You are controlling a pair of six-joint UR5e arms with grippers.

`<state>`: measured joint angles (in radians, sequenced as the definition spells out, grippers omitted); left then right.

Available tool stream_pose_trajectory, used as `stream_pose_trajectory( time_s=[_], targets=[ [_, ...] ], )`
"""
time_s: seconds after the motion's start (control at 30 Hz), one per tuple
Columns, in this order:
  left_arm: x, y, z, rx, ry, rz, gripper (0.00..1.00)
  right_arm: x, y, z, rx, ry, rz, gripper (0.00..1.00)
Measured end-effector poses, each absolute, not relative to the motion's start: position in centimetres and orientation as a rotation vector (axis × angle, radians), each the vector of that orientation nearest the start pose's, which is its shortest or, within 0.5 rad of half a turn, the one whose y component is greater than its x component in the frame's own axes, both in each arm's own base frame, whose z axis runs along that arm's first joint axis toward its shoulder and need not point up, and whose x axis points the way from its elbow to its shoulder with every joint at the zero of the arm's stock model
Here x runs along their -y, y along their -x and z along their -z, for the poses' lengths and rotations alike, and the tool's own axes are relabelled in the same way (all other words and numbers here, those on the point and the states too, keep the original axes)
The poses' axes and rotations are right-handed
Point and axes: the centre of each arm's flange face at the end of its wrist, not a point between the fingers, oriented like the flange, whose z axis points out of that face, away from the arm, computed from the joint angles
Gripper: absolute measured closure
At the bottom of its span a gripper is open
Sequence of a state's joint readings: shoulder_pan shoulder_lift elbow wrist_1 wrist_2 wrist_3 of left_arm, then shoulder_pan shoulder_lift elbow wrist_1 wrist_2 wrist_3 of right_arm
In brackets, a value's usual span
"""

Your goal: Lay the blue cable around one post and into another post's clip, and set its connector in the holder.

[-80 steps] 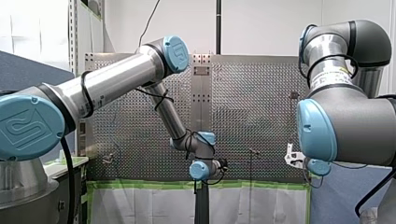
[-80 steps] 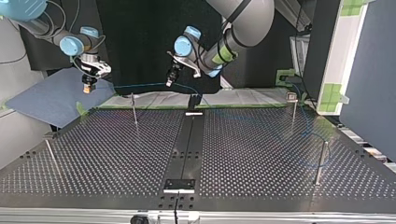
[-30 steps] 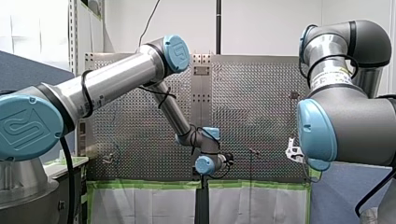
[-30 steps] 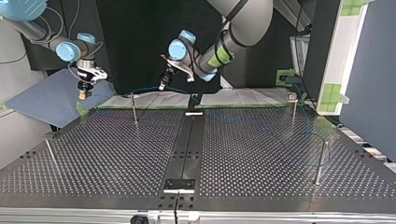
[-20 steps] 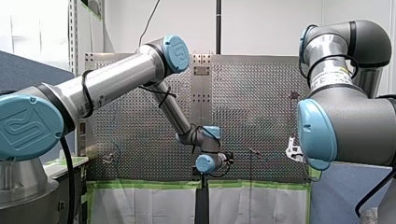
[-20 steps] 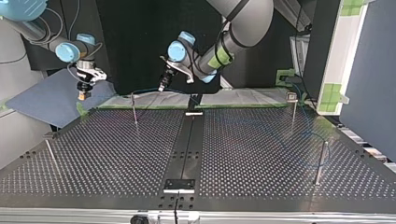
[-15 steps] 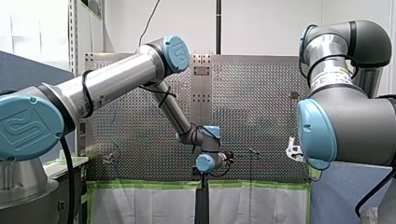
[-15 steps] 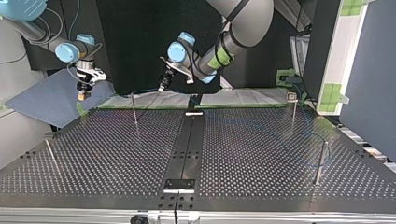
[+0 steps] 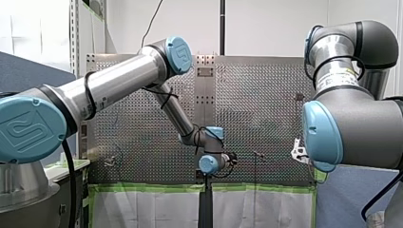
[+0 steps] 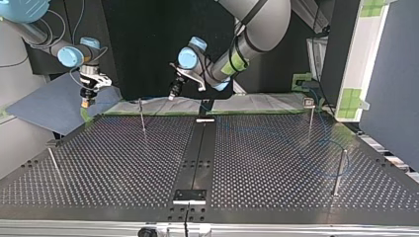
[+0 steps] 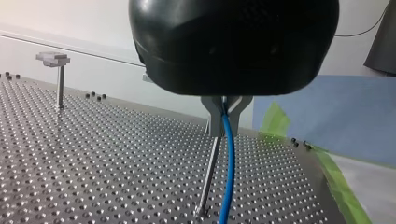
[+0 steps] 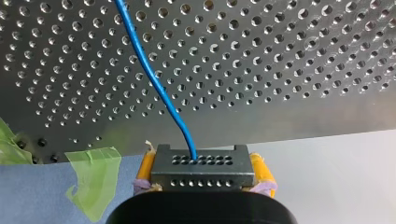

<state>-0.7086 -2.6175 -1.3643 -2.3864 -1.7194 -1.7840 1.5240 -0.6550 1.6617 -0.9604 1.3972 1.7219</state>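
Observation:
In the left wrist view my left gripper (image 11: 224,125) has its metal fingers shut on the thin blue cable (image 11: 227,177), which hangs down beside a thin post (image 11: 208,172). In the right wrist view my right gripper (image 12: 201,171), with yellow pads (image 12: 145,168), is shut on the black connector (image 12: 201,164); the blue cable (image 12: 149,77) runs from it over the perforated plate. In the top view my left gripper (image 10: 174,94) hangs over the far edge near the middle. My right gripper (image 10: 86,101) is at the far left, beyond a post (image 10: 142,116).
More posts stand on the perforated table (image 10: 123,163): one with a clip at the top view's far right (image 10: 310,114), one at the right (image 10: 338,172) with cable looped by it, one at the left (image 10: 53,163). Green tape (image 10: 158,113) lines the far edge.
Both grippers have moved towards the top view's left with the cable and connector, most of it before the last second. Both grips are unchanged.

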Motion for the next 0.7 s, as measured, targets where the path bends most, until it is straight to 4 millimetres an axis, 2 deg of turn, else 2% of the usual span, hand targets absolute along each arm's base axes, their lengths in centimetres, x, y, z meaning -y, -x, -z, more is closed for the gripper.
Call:
stream_pose_trajectory(
  time_s=[0.47, 0.7],
  targets=[
    [55.0, -47.9, 2.5, -1.675, -0.302, 0.564, 1.00, 64.8, -12.1, 1.3, 1.302, -1.259, -1.397, 1.00],
    [55.4, -45.9, 3.3, -1.708, -0.376, 0.529, 1.00, 64.6, -11.9, 1.6, 1.310, -1.271, -1.368, 1.00]
  ],
)
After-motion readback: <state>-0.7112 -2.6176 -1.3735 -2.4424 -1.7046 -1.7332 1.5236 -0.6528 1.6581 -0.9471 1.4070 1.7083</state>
